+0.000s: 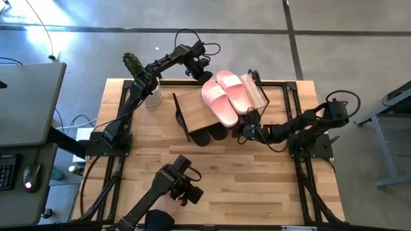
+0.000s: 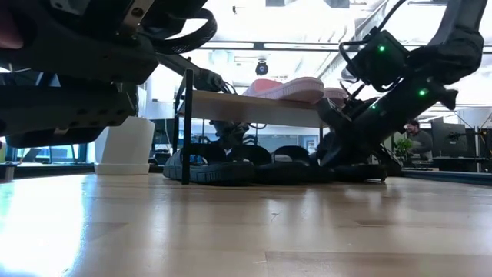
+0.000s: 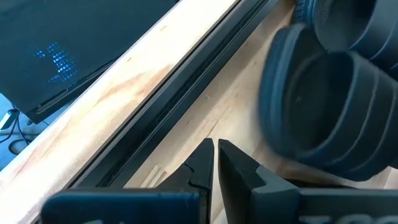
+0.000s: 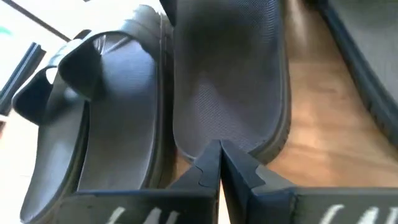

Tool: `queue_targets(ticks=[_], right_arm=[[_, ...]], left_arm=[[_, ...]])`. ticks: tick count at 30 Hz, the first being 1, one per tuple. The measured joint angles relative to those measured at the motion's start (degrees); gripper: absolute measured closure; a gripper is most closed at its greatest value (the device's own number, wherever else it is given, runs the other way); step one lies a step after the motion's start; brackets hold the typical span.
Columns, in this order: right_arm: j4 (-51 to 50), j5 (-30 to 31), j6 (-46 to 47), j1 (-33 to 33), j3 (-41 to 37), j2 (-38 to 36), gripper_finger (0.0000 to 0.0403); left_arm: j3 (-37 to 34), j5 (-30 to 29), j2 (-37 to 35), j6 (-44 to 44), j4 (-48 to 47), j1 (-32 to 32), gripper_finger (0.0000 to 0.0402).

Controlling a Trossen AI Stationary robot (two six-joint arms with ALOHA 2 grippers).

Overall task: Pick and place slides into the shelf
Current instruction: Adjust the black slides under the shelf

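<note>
You had the shelf (image 1: 199, 109) standing at the middle of the far half of the table (image 1: 257, 186), its light plank top carrying the pink slides (image 1: 225, 96) side by side, angled across the plank. In the low view that pink pair (image 2: 288, 88) sat on top of the plank while the black slides (image 2: 254, 165) lay on the tabletop beneath it, packed close together between the thin black legs. From above only the dark ends of those black slides (image 1: 209, 135) poked out past the near edge of the shelf. Your right gripper (image 1: 247, 133) was low at the right end of the shelf, just beside the black slides, its fingers pinched fully together with nothing between them; its own camera showed the closed fingertips (image 4: 214, 163) right at the rim of 1 black sole, with a 2nd black slide (image 4: 93, 118) lying next to it, strap up. Whether the tips actually touched the sole, you could not tell from that view. Your left gripper (image 1: 199, 64) was beyond the far edge of the table, left of the pink pair, and its fingers (image 3: 202, 165) were also drawn together on nothing, above the wood edge and a black frame rail. A white cup (image 1: 151, 96) with a green plant stood at the far left of the table, well apart from the shelf. A 3rd dark arm (image 1: 176, 183) reached in over the near edge.
</note>
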Motion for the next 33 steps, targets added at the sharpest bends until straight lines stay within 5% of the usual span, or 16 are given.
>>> queue_targets(ticks=[11, 33], right_arm=[[-3.8, 3.8, 7.6, 5.2, 0.1, -0.1, 0.0403], [-8.8, 10.9, 14.6, 3.7, 0.5, -0.1, 0.0403]], left_arm=[[0.0, 0.0, 0.0, 0.1, -0.1, 0.0, 0.0390], [0.0, 0.0, 0.0, 0.1, -0.1, 0.0, 0.0390]])
